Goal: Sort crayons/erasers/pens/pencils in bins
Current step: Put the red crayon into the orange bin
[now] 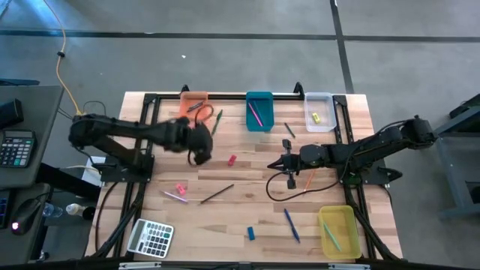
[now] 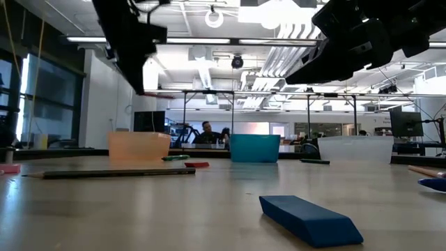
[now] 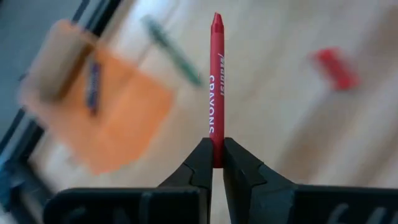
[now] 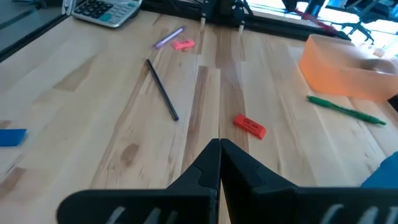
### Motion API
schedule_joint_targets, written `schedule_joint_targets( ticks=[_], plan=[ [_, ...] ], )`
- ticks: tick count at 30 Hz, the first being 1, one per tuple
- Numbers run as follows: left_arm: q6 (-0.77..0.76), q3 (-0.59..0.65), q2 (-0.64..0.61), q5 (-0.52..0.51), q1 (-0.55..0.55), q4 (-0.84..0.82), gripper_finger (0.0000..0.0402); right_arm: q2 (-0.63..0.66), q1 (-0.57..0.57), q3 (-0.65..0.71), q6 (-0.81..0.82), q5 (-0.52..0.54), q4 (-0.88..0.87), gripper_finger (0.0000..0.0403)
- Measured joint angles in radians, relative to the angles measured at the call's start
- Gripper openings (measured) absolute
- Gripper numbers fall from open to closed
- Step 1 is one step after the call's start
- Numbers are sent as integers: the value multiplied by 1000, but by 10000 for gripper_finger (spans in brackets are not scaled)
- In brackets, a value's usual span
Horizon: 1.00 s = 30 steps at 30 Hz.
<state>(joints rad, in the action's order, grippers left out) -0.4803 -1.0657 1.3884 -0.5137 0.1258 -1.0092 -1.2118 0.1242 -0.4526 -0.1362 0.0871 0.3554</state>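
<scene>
My left gripper (image 3: pixel 217 149) is shut on a red crayon (image 3: pixel 216 74) above the table, near the orange bin (image 3: pixel 93 102). In the high view the left gripper (image 1: pixel 196 148) hangs just below that orange bin (image 1: pixel 195 105). My right gripper (image 4: pixel 219 149) is shut and empty, and sits mid-table (image 1: pixel 274 163) pointing toward the table's left. A red eraser (image 4: pixel 250 126) lies flat on the wood in front of it. The teal bin (image 1: pixel 259 111) and clear bin (image 1: pixel 319 111) stand at the far edge. The yellow bin (image 1: pixel 337 229) stands near right. My left gripper pinches the red crayon's blunt rear end (image 3: pixel 216 140) between its two fingers. The crayon runs out past the fingertips, at a steep angle to them, its pointed tip (image 3: pixel 216 18) farthest away. It is lifted clear of the table.
On the table lie a dark pencil (image 1: pixel 217 193), a pink eraser (image 1: pixel 180 189), a blue eraser (image 1: pixel 251 233), a blue pen (image 1: pixel 291 223) and a green stick (image 1: pixel 217 121). A calculator (image 1: pixel 150 238) lies at the near left corner. A cable loops below my right gripper.
</scene>
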Motion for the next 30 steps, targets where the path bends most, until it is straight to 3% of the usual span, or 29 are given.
schedule_joint_targets(
  ticks=[9,15,22,30],
  plan=[
    [224,1,57,19,404,17,7,0,0,0,28,14,-18,0],
    [389,0,143,164,602,138,7,0,0,0,53,15,-38,0],
    [463,0,272,219,702,206,7,0,0,0,94,22,-53,0],
    [490,0,330,218,716,251,35,0,0,0,114,62,-58,0]
  ],
)
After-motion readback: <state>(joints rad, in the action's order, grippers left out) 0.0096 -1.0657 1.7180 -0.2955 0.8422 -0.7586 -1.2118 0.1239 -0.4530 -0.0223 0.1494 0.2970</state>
